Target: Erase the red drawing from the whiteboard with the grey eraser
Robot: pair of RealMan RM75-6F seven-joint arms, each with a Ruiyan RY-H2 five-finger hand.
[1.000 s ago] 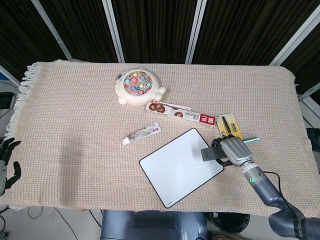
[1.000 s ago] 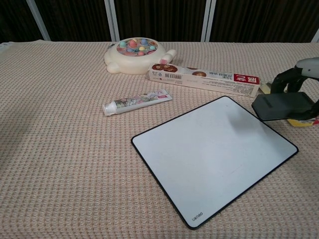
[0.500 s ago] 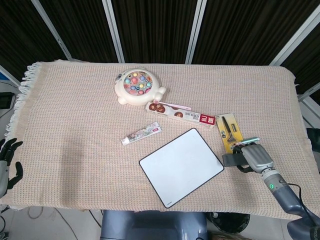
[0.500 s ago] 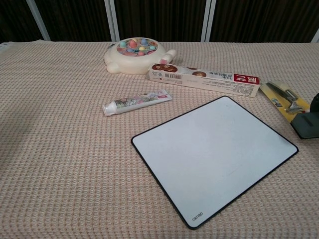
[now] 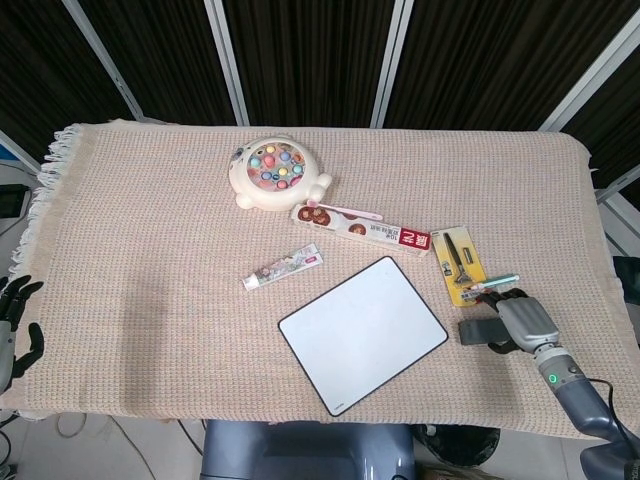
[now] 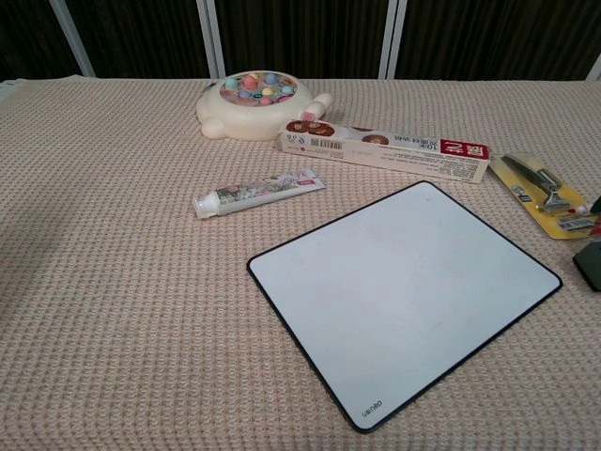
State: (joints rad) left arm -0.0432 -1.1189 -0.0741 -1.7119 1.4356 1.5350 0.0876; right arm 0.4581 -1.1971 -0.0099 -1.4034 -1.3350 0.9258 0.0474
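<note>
The whiteboard (image 5: 362, 332) (image 6: 404, 291) lies tilted near the table's front edge, black-rimmed, its white face bare with no red marks showing. To its right my right hand (image 5: 525, 323) grips the grey eraser (image 5: 480, 331) just above or on the cloth, clear of the board. In the chest view only a dark corner of the eraser (image 6: 590, 267) shows at the right edge. My left hand (image 5: 14, 322) hangs off the table's left front corner, fingers apart, holding nothing.
A cream fishing-game toy (image 5: 274, 172), a long red-and-white box (image 5: 362, 228), a small tube (image 5: 283, 267) and a yellow carded tool pack (image 5: 458, 262) lie behind and beside the board. A green-tipped pen (image 5: 492, 285) lies by my right hand. The beige cloth (image 5: 150, 250) covers the table.
My right hand has carried the eraser off the board's right corner, rightward and toward the front edge. The left hand has barely moved.
</note>
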